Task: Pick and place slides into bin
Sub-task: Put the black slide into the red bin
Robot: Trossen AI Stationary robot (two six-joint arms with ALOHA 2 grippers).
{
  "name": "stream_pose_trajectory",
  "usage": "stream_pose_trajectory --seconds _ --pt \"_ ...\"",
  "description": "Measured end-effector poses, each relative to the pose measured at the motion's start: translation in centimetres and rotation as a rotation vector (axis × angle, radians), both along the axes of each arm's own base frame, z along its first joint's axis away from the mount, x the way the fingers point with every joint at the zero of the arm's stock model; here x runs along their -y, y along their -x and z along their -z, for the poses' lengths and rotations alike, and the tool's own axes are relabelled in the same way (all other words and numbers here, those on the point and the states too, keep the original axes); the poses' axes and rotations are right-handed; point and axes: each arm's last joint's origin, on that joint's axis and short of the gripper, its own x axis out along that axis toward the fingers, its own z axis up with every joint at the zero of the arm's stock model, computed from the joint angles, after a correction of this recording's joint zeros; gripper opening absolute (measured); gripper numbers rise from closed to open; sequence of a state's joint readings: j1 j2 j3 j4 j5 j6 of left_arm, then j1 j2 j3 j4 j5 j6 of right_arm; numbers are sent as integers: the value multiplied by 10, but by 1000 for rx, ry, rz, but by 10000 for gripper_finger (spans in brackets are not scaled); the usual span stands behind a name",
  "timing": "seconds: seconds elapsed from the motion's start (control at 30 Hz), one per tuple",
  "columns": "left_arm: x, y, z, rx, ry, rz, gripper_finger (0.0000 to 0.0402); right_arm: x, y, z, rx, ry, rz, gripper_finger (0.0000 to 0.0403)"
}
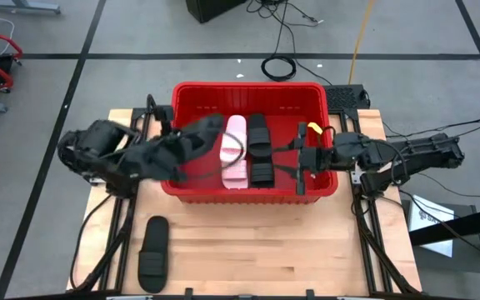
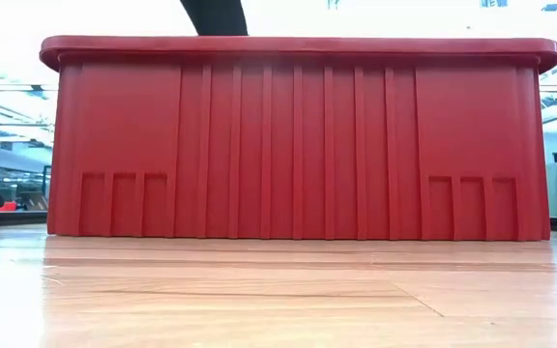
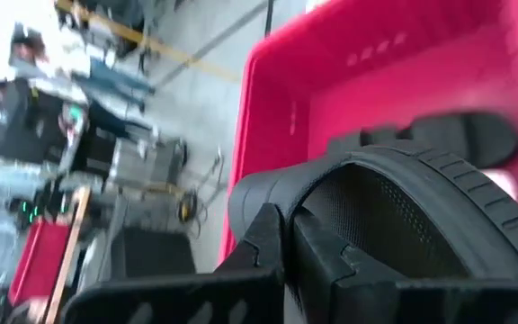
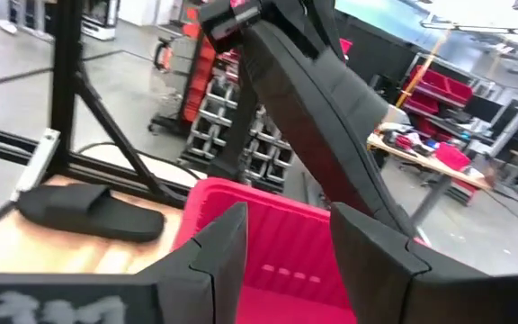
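Crate (image 1: 252,190) of red plastic sits at the middle of the wooden table (image 1: 248,250), filling the low view wall to wall. The left gripper (image 1: 209,132) reaches in over the crate's left wall with its fingers (image 3: 268,243) pinched together on the ribbed strap of a black slide (image 3: 403,211); in the left wrist view that strap arches just ahead of the fingertips, with the red inner wall beyond it, and the sandal looks to be held off the crate floor, though the overhead view is too dark there to be sure. Just past the left fingertips, toward the crate's middle, a pale pink slide (image 1: 235,150) lies lengthwise on the floor, and touching its far side a black slide in the crate (image 1: 260,150) lies parallel to it. The right gripper (image 1: 304,158) hangs over the crate's right wall with its fingers (image 4: 214,252) spread apart and nothing between them; its wrist view shows the crate's rim straight ahead of the fingertips and the left arm rising beyond. One more black slide on the table (image 1: 152,252) lies outside the crate, well apart from both grippers, near the front left corner.
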State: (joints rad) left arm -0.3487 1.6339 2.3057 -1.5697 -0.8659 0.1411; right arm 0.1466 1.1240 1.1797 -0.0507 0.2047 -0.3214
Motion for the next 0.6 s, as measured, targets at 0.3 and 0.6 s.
stream_pose_trajectory --seconds 0.3,0.6 --pt "-47 2 47 -125 44 -118 0 24 1 4 -52 0 -54 153" --pt "-73 13 101 -57 66 0 1 52 2 5 -63 1 -78 153"
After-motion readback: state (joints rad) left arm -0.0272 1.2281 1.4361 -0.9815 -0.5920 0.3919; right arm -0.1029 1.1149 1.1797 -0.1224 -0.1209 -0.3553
